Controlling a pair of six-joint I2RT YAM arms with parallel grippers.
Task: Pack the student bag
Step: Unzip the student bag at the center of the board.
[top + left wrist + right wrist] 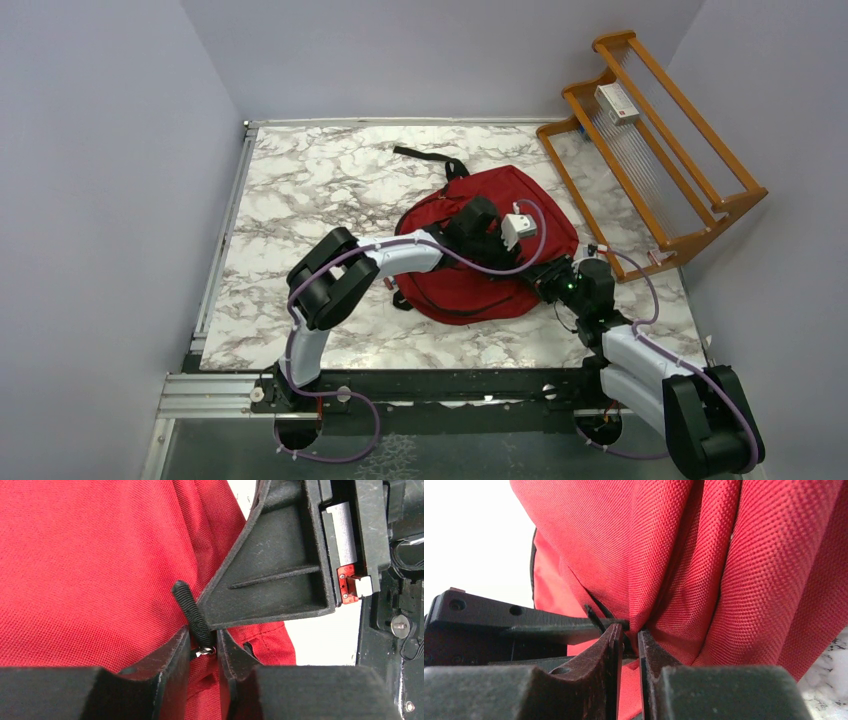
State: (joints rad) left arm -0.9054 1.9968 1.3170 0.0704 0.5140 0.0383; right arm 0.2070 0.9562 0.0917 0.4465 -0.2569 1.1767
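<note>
The bag (462, 292) lies flat in the middle of the desk (300, 190), a little right of centre, with a black strap trailing off its far edge. Both my arms reach in over it and meet at its near right corner.

My left claw (204, 647) is drawn in narrow on the black zip cord (190, 607). The cord stands up between the two tips and its small metal end sits right in the gap. One of my right claw's fingers (270, 575) lies across just beyond it, touching the cord's far side, with red cloth filling everything behind.

My right claw (629, 637) is pressed nearly together, pinching a fold of the bag's red cloth where a dark seam runs down into the tips. The cloth bunches into ridges above the pinch. My left claw's finger comes in flat from the left and ends at the same spot.

A wooden rack (742, 198) stands at the desk's far right corner, close beside the bag, with a white box (616, 103) on its upper tier.
</note>
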